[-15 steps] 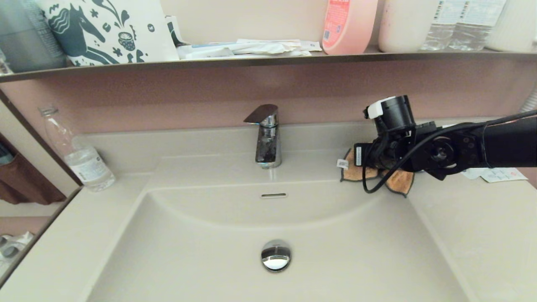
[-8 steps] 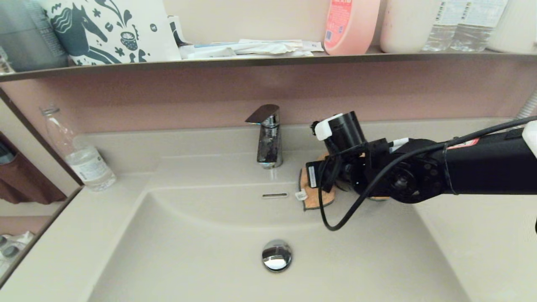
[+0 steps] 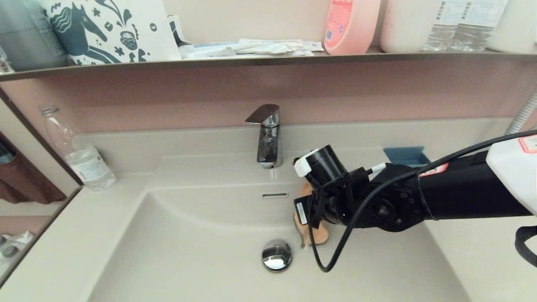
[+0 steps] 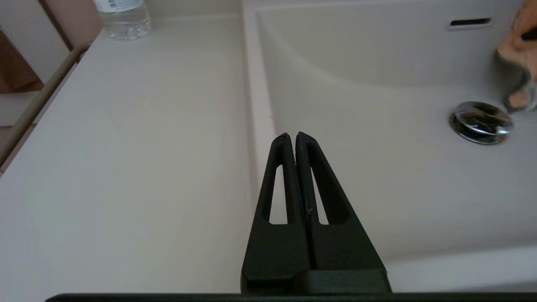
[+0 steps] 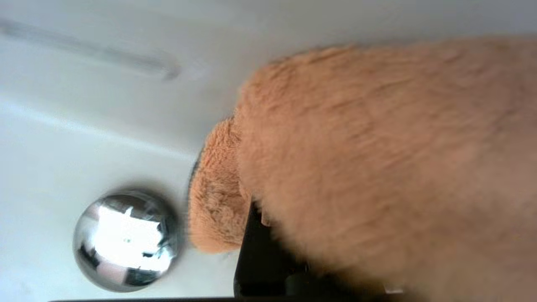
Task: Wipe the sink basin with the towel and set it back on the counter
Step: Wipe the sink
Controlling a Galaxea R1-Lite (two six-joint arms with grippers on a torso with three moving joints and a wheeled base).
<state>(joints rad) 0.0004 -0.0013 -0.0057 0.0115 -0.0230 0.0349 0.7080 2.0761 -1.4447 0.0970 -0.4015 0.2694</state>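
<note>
My right gripper [image 3: 308,218] is shut on the orange-yellow fluffy towel [image 3: 314,233], low inside the beige sink basin [image 3: 201,235]. The towel hangs just right of the round chrome drain plug [image 3: 276,255]. In the right wrist view the towel [image 5: 377,147] fills most of the picture and covers the fingers, with the drain plug [image 5: 126,241] beside it. My left gripper [image 4: 292,136] is shut on nothing and hovers over the basin's left rim, between the counter [image 4: 126,147] and the bowl [image 4: 377,84]. It does not show in the head view. The towel [image 4: 520,37] shows at the left wrist view's right edge.
A chrome faucet [image 3: 266,136] stands behind the overflow slot [image 3: 273,195]. A water bottle [image 3: 79,155] is on the left counter, and a blue object [image 3: 406,155] on the right back counter [image 3: 482,243]. The dark shelf [image 3: 268,61] above holds bottles and papers.
My right gripper has carried the towel from the back right counter leftward and down into the basin, ending beside the drain plug. A blue object behind the arm has come into sight.
</note>
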